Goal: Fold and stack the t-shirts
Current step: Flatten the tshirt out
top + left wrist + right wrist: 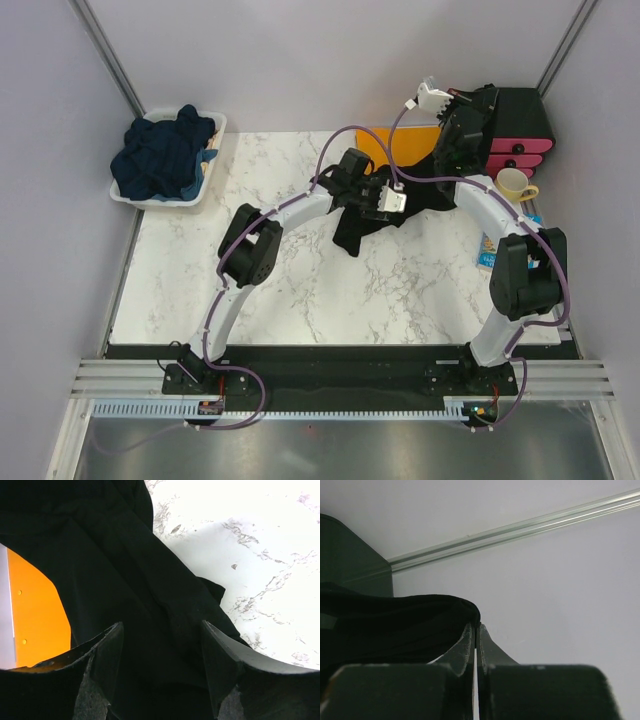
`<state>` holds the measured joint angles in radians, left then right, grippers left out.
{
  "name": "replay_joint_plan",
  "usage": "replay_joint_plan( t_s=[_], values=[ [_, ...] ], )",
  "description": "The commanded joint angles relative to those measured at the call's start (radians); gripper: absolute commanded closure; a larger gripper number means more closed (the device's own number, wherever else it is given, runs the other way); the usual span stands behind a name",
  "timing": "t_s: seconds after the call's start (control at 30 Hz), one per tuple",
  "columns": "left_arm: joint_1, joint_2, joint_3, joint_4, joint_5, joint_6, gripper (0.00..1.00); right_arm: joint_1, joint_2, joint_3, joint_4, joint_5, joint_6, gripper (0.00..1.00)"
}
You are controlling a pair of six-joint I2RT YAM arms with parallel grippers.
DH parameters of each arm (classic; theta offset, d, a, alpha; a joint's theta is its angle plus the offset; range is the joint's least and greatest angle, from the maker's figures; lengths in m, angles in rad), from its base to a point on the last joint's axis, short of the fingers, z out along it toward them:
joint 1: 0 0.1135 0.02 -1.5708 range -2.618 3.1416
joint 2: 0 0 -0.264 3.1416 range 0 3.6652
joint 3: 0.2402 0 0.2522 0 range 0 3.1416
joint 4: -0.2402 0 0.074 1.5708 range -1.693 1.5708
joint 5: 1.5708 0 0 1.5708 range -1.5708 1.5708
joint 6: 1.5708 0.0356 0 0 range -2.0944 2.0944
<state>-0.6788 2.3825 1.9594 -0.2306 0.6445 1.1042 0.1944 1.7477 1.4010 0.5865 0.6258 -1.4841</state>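
At the far left, on the worktop [300, 290], the navy t-shirts [165, 158] sit heaped in a white tub [150, 203], likely waiting their turn. The black t-shirt [352, 235] lies crumpled at the far middle, partly over an orange sheet [400, 140]. The left claw [162, 630] hovers over it with jaws spread, cloth beneath and nothing gripped, probably seeking a second corner. To its right, the right claw [476, 630] is pressed together on the shirt's edge, holding it up, seemingly so the cloth can be spread.

Robot lab, grey wall panels [300, 60], marble tabletop [320, 300]
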Motion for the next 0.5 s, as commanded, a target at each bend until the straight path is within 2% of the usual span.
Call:
replay_joint_plan(
  t_s=[0.0,0.13,0.23,0.27,0.33,0.37,0.43,0.47],
  values=[
    [-0.010,0.009,0.023,-0.018,-0.028,-0.047,0.32,0.010,-0.037,0.006,0.033,-0.018,0.036,1.00],
    [-0.013,0.003,0.007,-0.041,-0.019,-0.030,0.43,0.010,-0.031,0.013,0.038,-0.018,0.039,1.00],
    [-0.015,0.000,-0.002,-0.055,-0.014,-0.021,0.55,0.010,-0.027,0.016,0.039,-0.015,0.041,1.00],
    [-0.016,0.000,-0.002,-0.058,-0.013,-0.017,0.66,0.008,-0.025,0.016,0.039,-0.017,0.041,1.00],
    [-0.018,0.000,-0.002,-0.062,-0.013,-0.017,0.74,0.010,-0.024,0.016,0.039,-0.014,0.041,1.00],
    [-0.018,0.001,-0.002,-0.064,-0.011,-0.017,0.84,0.008,-0.024,0.016,0.039,-0.014,0.041,1.00],
    [-0.019,0.004,0.004,-0.062,-0.011,-0.023,0.97,0.010,-0.022,0.018,0.041,-0.014,0.041,1.00],
    [-0.019,0.006,0.004,-0.062,-0.012,-0.027,0.98,0.010,-0.022,0.018,0.041,-0.012,0.042,1.00]
  ],
)
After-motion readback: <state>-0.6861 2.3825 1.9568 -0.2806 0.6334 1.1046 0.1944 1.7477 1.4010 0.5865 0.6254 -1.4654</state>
